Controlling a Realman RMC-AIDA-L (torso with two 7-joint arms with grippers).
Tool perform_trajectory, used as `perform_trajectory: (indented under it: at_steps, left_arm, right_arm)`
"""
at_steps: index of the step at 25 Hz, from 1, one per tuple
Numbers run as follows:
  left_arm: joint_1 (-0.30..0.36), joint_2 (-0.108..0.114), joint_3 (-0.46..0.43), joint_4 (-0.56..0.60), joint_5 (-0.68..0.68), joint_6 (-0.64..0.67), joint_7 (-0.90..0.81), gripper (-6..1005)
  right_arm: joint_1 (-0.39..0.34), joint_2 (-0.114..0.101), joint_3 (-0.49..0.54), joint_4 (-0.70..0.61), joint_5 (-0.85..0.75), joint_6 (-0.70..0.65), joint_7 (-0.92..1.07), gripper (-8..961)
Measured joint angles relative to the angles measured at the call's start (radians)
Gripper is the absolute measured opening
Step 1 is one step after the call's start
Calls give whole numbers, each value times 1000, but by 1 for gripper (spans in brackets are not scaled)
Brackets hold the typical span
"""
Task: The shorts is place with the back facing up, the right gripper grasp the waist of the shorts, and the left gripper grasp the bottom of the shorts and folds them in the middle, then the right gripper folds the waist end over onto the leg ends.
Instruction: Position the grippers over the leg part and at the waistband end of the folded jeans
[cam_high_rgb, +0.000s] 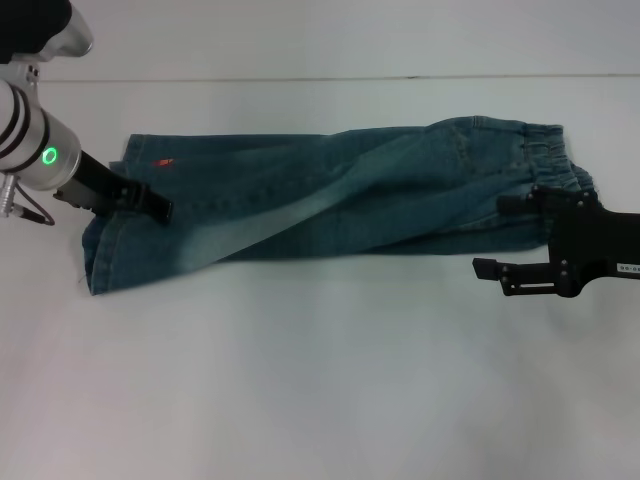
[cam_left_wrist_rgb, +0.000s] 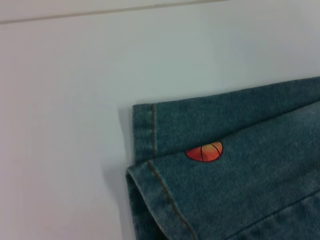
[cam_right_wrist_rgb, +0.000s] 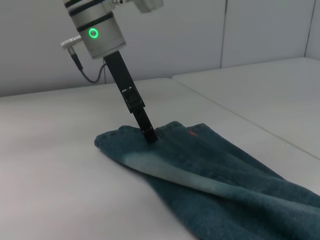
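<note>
The blue-green denim shorts (cam_high_rgb: 330, 195) lie folded lengthwise across the table, with a pale faded band running along them. The ruffled waist of the shorts (cam_high_rgb: 550, 150) is at the right and the hemmed leg ends (cam_high_rgb: 105, 250) are at the left. My left gripper (cam_high_rgb: 160, 210) has its fingers apart, tips in the denim near the bottom of the shorts; the right wrist view shows it (cam_right_wrist_rgb: 149, 139) as one thin bar touching the cloth. My right gripper (cam_high_rgb: 497, 237) is open at the waist's near edge, one finger over the band and the other over the table. An orange bit of patch (cam_left_wrist_rgb: 204, 151) shows at the upper layer's folded edge.
The white table (cam_high_rgb: 320, 380) runs wide in front of the shorts. A seam (cam_high_rgb: 300, 78) crosses behind them at the back. In the right wrist view a second white surface (cam_right_wrist_rgb: 260, 80) lies beyond a gap.
</note>
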Motion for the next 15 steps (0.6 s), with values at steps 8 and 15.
perform_trajectory:
  at_steps: [8, 15]
  left_arm:
    - [-18, 3, 11, -45, 0, -9, 1, 858]
    - [-29, 5, 3, -43, -1, -27, 1, 758]
  right_arm:
    - [0, 0, 0, 8, 0, 12, -2, 918]
    - [3, 1, 0, 15, 0, 34, -10, 918]
